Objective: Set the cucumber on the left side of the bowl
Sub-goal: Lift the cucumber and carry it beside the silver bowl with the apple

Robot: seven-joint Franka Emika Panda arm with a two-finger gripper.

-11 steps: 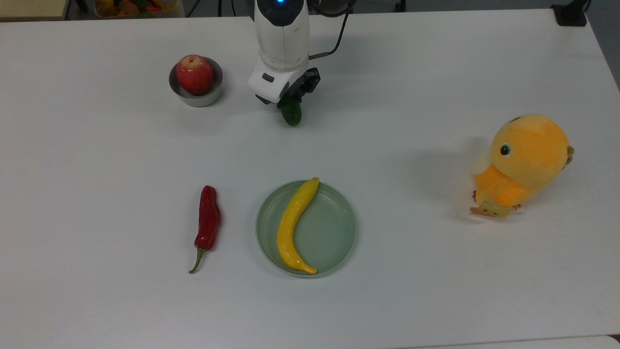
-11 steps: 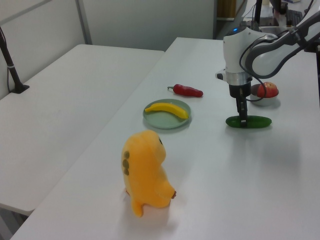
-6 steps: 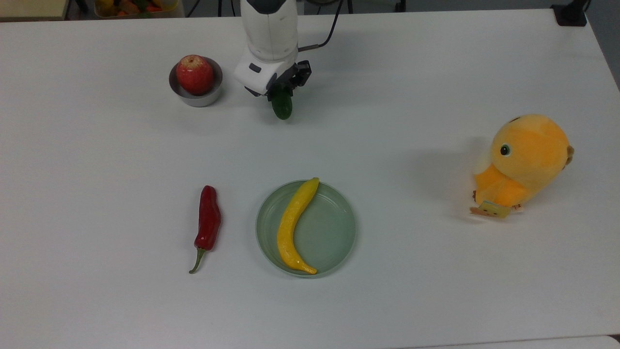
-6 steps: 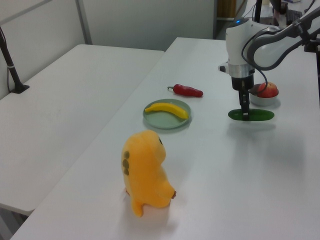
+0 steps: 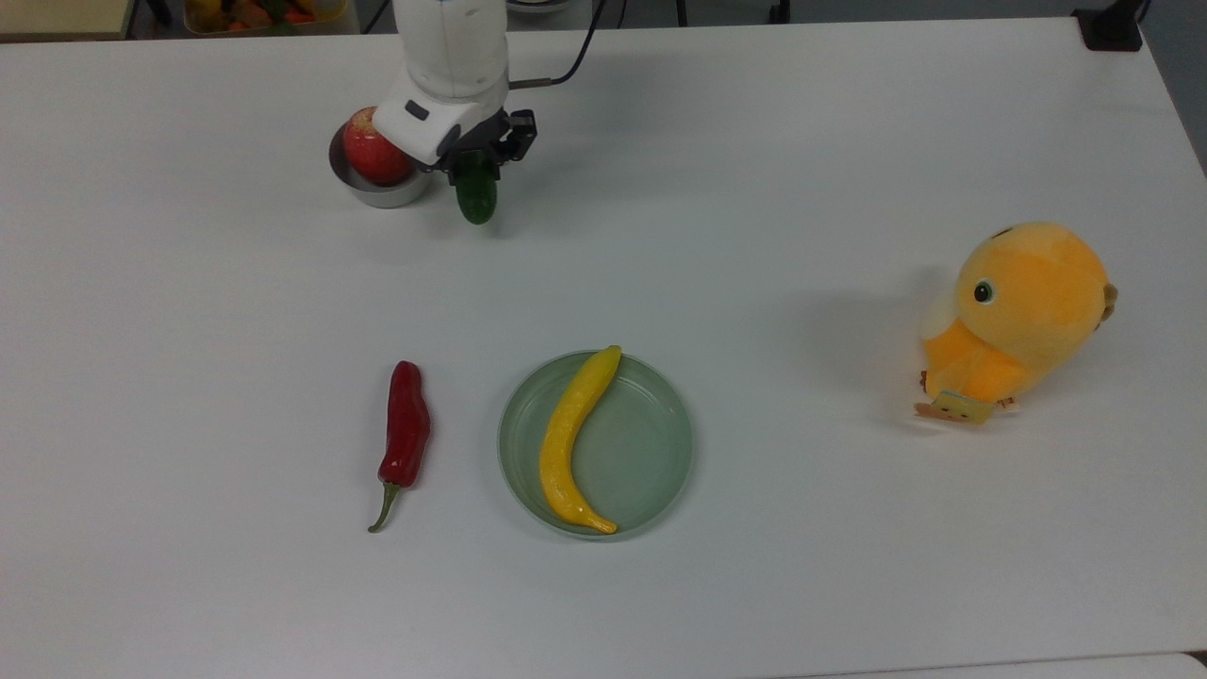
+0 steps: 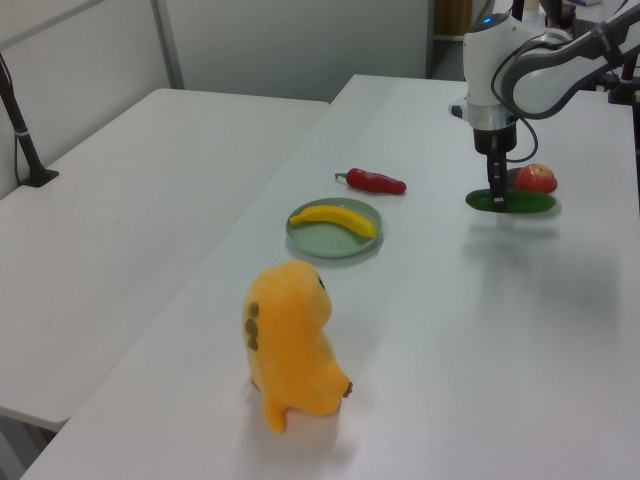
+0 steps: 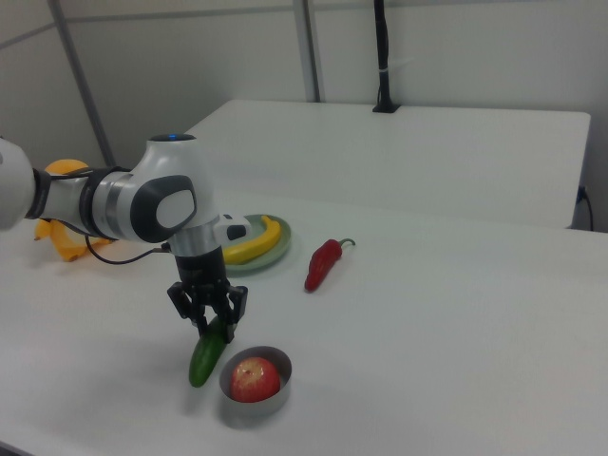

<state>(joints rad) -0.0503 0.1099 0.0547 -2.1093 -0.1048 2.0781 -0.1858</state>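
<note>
The dark green cucumber (image 5: pixel 476 200) hangs just above the table with my gripper (image 5: pixel 474 174) shut on its middle. In the top view it sits right beside the grey metal bowl (image 5: pixel 372 192), on the bowl's right. A red apple (image 5: pixel 370 149) fills the bowl. The left view shows the cucumber (image 6: pixel 520 202) lying crosswise in front of the bowl (image 6: pixel 545 190), held by my gripper (image 6: pixel 497 196). In the right view the cucumber (image 7: pixel 206 358) slants down from my gripper (image 7: pixel 215 328), to the left of the bowl (image 7: pixel 256 401) and very close to it.
A red chili (image 5: pixel 405 436) lies at the top view's lower left, next to a pale green dish (image 5: pixel 651 453) with a yellow banana (image 5: pixel 570 438) in it. An orange plush toy (image 5: pixel 1023 319) stands far to the top view's right.
My arm has carried the cucumber toward the top view's left, from well clear of the bowl to right beside it. The grip on the cucumber is unchanged.
</note>
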